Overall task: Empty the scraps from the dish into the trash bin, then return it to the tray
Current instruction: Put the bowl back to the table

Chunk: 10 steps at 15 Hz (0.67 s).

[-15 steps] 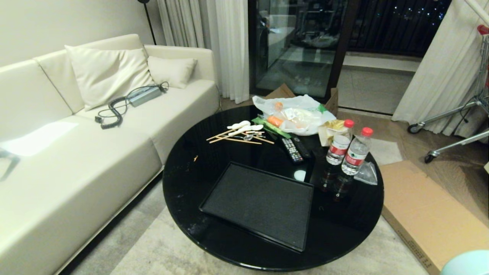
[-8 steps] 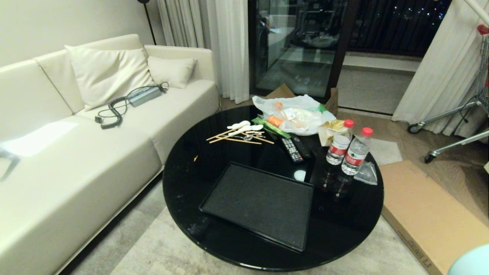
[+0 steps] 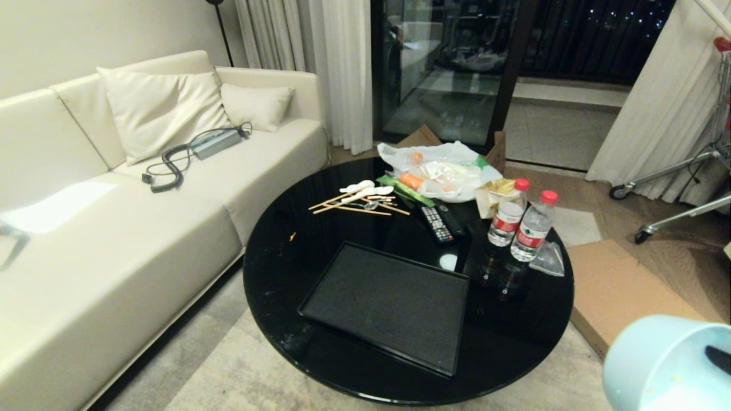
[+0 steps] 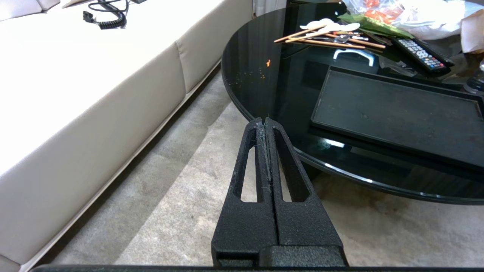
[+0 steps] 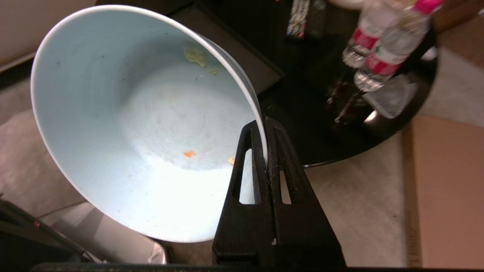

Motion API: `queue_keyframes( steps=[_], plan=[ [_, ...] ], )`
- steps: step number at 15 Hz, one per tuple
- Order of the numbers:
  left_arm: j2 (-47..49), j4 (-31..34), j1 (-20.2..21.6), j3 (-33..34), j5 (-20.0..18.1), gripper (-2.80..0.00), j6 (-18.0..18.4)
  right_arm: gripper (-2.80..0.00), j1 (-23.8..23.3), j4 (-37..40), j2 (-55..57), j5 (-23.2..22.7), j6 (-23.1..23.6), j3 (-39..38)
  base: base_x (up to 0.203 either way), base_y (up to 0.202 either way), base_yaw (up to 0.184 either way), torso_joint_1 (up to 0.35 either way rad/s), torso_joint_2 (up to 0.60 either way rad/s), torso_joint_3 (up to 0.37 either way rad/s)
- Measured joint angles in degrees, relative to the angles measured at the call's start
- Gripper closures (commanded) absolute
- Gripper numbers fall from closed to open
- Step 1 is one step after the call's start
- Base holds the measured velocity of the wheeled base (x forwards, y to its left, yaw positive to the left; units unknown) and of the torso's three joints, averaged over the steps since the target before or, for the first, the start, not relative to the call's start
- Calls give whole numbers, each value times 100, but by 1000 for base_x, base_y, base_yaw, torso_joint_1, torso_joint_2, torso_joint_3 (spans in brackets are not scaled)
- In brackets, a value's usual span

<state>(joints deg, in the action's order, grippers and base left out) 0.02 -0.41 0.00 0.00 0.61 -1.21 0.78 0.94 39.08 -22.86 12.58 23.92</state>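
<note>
We are pinching the dish [image 5: 143, 124] by its rim with the right gripper [image 5: 266, 151], one finger inside the wall and one outside, clamped tight on the thin edge. In the head view the dish [image 3: 665, 365] is showing at the robot's lower right, off the table and tilted on its side. Only a few flecks of the scraps [image 5: 189, 153] are clinging inside, so the dumping looks done. We are judging the dish as light, stiff and smooth, likely slippery at a rim pinch, and it could swing or twist around the fingers if moved fast. The rim is the sensible hold; keeping it there is working. Just below the gripper a pale liner-like patch may be the trash bin, but we cannot tell. Farther out from the gripper, on the round black table [image 3: 274, 268], the tray [image 3: 388, 305] is lying bare, with two water bottles [image 3: 519, 225] just beyond it. The left gripper [image 4: 265, 124] is hanging pressed together and holding nothing, short of the table edge.
</note>
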Motion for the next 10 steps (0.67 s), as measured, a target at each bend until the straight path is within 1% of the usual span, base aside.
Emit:
queue_keyframes(
  steps=[3, 5, 6, 7, 10],
  plan=[
    [0, 0, 0, 0, 2, 0, 1, 0, 298, -294, 1412, -35, 89, 417, 0, 0, 0, 0, 0, 0],
    [0, 0, 0, 0, -1, 0, 0, 0, 674, -408, 2471, 169, -3, 924, 0, 0, 0, 0, 0, 0],
    [0, 0, 0, 0, -1, 0, 0, 0, 943, -477, 2966, 344, -173, 1226, 0, 0, 0, 0, 0, 0],
    [0, -2, 0, 0, 2, 0, 0, 0, 1272, -505, 3483, 599, -456, 1559, 0, 0, 0, 0, 0, 0],
    [0, 0, 0, 0, -3, 0, 2, 0, 2146, -470, 4920, 1523, -1527, 2524, 0, 0, 0, 0, 0, 0]
  ],
)
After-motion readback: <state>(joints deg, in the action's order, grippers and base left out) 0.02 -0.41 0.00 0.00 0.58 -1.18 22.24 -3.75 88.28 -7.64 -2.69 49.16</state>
